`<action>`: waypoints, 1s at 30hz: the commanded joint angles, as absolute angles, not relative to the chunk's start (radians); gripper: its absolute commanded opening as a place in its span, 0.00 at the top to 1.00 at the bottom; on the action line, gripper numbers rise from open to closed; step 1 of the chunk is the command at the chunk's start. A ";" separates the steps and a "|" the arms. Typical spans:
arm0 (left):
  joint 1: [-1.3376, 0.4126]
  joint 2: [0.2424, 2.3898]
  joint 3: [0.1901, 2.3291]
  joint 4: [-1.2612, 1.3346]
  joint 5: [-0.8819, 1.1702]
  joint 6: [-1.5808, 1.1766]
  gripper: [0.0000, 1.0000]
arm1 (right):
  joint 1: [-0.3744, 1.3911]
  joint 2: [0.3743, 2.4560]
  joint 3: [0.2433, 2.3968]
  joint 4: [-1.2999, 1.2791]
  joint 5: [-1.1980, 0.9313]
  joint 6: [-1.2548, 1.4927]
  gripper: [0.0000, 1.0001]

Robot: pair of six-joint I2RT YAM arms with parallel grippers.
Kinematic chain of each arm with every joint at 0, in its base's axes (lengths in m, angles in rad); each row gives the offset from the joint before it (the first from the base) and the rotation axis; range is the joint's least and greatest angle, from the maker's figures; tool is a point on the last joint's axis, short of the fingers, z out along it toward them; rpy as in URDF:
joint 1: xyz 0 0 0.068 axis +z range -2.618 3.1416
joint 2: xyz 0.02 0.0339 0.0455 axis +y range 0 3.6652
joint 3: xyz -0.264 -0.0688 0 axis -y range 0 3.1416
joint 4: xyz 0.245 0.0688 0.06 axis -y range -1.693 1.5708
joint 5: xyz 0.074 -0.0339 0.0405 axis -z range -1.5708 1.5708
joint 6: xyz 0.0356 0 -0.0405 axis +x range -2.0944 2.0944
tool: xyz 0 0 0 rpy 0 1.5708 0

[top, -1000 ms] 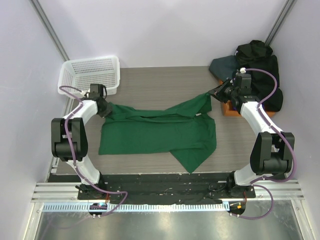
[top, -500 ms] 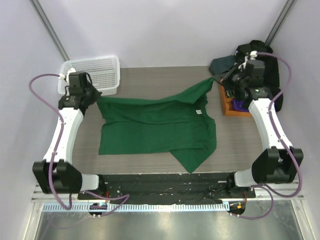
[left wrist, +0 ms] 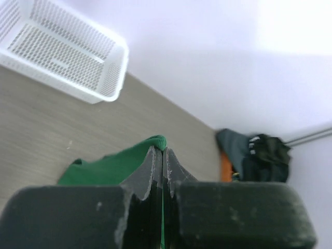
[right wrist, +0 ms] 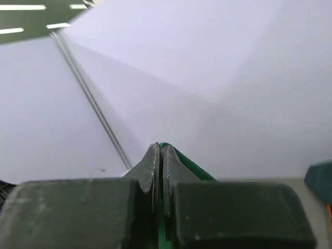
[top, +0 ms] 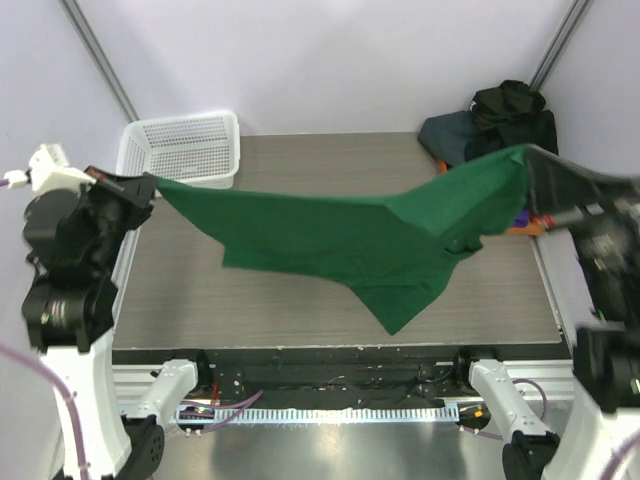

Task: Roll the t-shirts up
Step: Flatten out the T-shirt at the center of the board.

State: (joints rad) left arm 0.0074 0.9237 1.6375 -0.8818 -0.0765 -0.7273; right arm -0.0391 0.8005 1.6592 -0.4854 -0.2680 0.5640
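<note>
While left and right jaws pinch it, the t-shirt (top: 330,235) hangs, seemingly airborne.

We see a desk (top: 300,160) with a grey-brown wood-grain top running wall to wall. In its far left corner a white mesh basket (top: 180,150) stands flat on the surface, close to the back wall. In the far right corner lies an orange tray (top: 440,165), only slivers of it visible to us. A slate t-shirt (top: 450,135) and a black t-shirt (top: 510,110) are heaped there; we cannot tell how much of the heap rests on the tray rather than the desk.
</note>
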 commanded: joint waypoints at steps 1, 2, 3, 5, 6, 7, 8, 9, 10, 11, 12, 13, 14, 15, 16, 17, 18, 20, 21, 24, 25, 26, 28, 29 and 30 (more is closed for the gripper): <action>0.009 0.874 1.739 -0.930 -0.031 -0.762 1.00 | -0.043 0.745 1.807 -0.508 -0.186 0.491 0.99; 0.011 0.880 1.762 -0.931 -0.028 -0.765 1.00 | -0.043 0.753 1.834 -0.512 -0.189 0.486 0.99; 0.009 0.911 1.787 -0.931 -0.020 -0.768 1.00 | -0.043 0.774 1.862 -0.517 -0.189 0.486 0.99; 0.009 0.955 1.883 -0.939 -0.003 -0.778 1.00 | -0.043 0.819 1.949 -0.537 -0.192 0.486 0.99; 0.009 1.009 1.913 -0.936 -0.003 -0.781 1.00 | -0.043 0.872 1.971 -0.540 -0.196 0.488 0.99; 0.009 1.038 1.952 -0.927 0.027 -0.782 1.00 | -0.043 0.899 1.992 -0.541 -0.196 0.489 0.99; 0.009 1.072 1.966 -0.917 0.035 -0.787 1.00 | -0.043 0.923 1.996 -0.540 -0.190 0.497 0.99; 0.009 1.100 1.973 -0.905 0.043 -0.790 1.00 | -0.043 0.955 1.996 -0.541 -0.163 0.500 0.99; 0.009 1.164 1.974 -0.885 0.049 -0.792 1.00 | -0.043 1.015 1.985 -0.540 -0.152 0.502 0.99; 0.009 1.198 1.974 -0.874 0.070 -0.793 1.00 | -0.041 1.053 1.980 -0.538 -0.146 0.505 0.99; 0.011 1.228 1.974 -0.865 0.083 -0.801 1.00 | -0.043 1.090 1.977 -0.537 -0.146 0.509 0.99; 0.009 1.299 1.973 -0.833 0.097 -0.807 1.00 | -0.043 1.173 1.979 -0.532 -0.178 0.511 0.99; 0.009 1.330 1.967 -0.815 0.124 -0.816 1.00 | -0.043 1.218 1.988 -0.532 -0.205 0.512 0.99; -0.021 1.365 1.968 -0.796 0.129 -0.827 1.00 | -0.043 1.260 2.023 -0.531 -0.228 0.531 0.99; -0.034 1.415 1.974 -0.760 0.127 -0.827 1.00 | -0.043 1.351 2.046 -0.535 -0.283 0.537 0.99; -0.046 1.443 2.002 -0.747 0.106 -0.824 1.00 | -0.041 1.388 2.071 -0.538 -0.299 0.548 0.99; -0.076 1.463 2.022 -0.736 0.089 -0.812 1.00 | -0.043 1.423 2.123 -0.538 -0.307 0.563 0.99; -0.094 1.526 2.080 -0.710 0.066 -0.802 1.00 | -0.046 1.513 2.201 -0.538 -0.337 0.572 0.99; -0.094 1.551 2.165 -0.707 0.058 -0.802 1.00 | -0.055 1.547 2.303 -0.540 -0.356 0.592 0.99; -0.094 1.693 2.473 -0.748 0.066 -0.795 1.00 | -0.107 1.686 2.536 -0.545 -0.461 0.650 0.99; -0.091 1.727 2.547 -0.771 0.080 -0.795 1.00 | -0.159 1.719 2.583 -0.528 -0.489 0.713 0.99; -0.092 1.764 2.598 -0.773 0.080 -0.796 1.00 | -0.194 1.765 2.620 -0.508 -0.571 0.759 0.99; -0.084 1.740 2.552 -0.677 0.093 -0.817 1.00 | -0.291 1.781 2.637 -0.369 -0.655 0.919 0.99; -0.083 1.711 2.489 -0.626 0.095 -0.837 1.00 | -0.317 1.779 2.619 -0.312 -0.691 0.966 0.99; -0.078 1.672 2.444 -0.565 0.094 -0.844 1.00 | -0.340 1.769 2.585 -0.261 -0.737 1.004 0.99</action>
